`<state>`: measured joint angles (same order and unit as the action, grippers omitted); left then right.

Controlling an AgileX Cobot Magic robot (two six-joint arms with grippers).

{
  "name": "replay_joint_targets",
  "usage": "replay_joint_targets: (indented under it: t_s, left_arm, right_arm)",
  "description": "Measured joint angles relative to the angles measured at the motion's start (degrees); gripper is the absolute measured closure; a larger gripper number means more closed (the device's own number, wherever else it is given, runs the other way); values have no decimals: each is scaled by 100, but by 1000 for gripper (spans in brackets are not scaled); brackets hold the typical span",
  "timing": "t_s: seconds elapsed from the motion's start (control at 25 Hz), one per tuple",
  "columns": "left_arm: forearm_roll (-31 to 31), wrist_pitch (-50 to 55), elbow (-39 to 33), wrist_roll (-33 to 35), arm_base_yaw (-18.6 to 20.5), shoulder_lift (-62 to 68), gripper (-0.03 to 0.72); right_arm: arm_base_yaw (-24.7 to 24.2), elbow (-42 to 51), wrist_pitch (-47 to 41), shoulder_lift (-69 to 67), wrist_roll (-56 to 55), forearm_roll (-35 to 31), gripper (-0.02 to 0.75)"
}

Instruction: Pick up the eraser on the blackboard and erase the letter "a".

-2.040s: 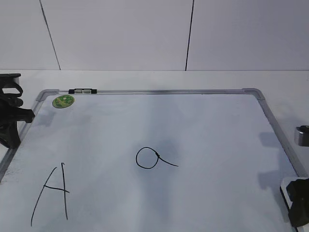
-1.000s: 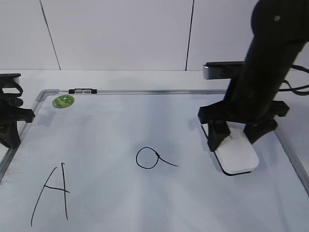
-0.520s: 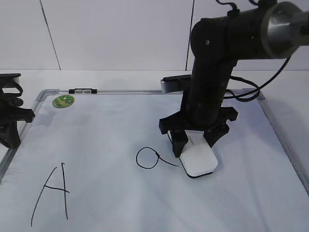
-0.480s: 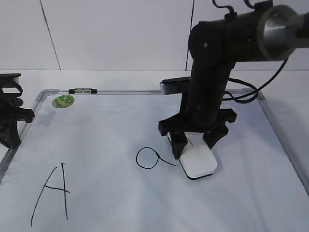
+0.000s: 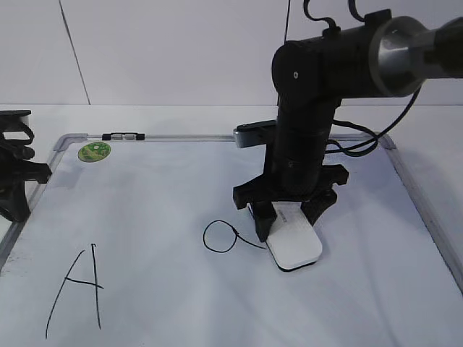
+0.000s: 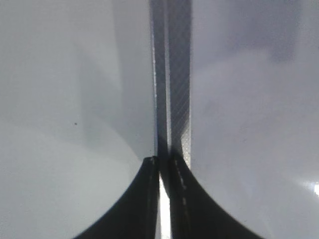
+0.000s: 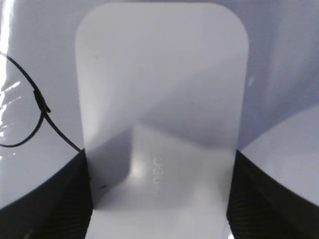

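The blackboard (image 5: 145, 210) is a white board with a grey frame lying flat. The small letter "a" (image 5: 223, 237) sits near its middle; part of its loop and tail shows in the right wrist view (image 7: 30, 112). My right gripper (image 5: 288, 217) is shut on the white eraser (image 5: 295, 246), which rests on the board just right of the letter's tail. The eraser fills the right wrist view (image 7: 159, 114) between the two dark fingers (image 7: 60, 199). My left gripper (image 5: 14, 181) hangs at the board's left edge, shut and empty (image 6: 164, 172).
A larger capital "A" (image 5: 76, 289) is drawn at the board's front left. A round green sticker (image 5: 95, 152) and a black-and-white marker (image 5: 123, 136) lie at the far left edge. The frame's strip (image 6: 172, 74) runs under the left gripper.
My right arm came in from the right with the eraser and slid it leftwards across the board, up to the tail of the small "a". The left arm has not moved.
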<state>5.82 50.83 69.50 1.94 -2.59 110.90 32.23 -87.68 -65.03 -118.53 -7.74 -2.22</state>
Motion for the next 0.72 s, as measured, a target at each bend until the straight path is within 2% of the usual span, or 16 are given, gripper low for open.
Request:
replay_joint_targets:
  t_s: [0.24, 0.48, 0.72]
  left_arm:
    - [0, 17, 12, 0, 0, 5, 671]
    - [-6, 21, 12, 0, 0, 5, 671]
    - [-20, 43, 12, 0, 0, 5, 670]
  right_arm:
    - [531, -249, 90, -173, 0, -61, 197]
    - [1098, -975, -268, -585, 0, -70, 197]
    - [1227, -1277, -444, -733, 47, -56, 197]
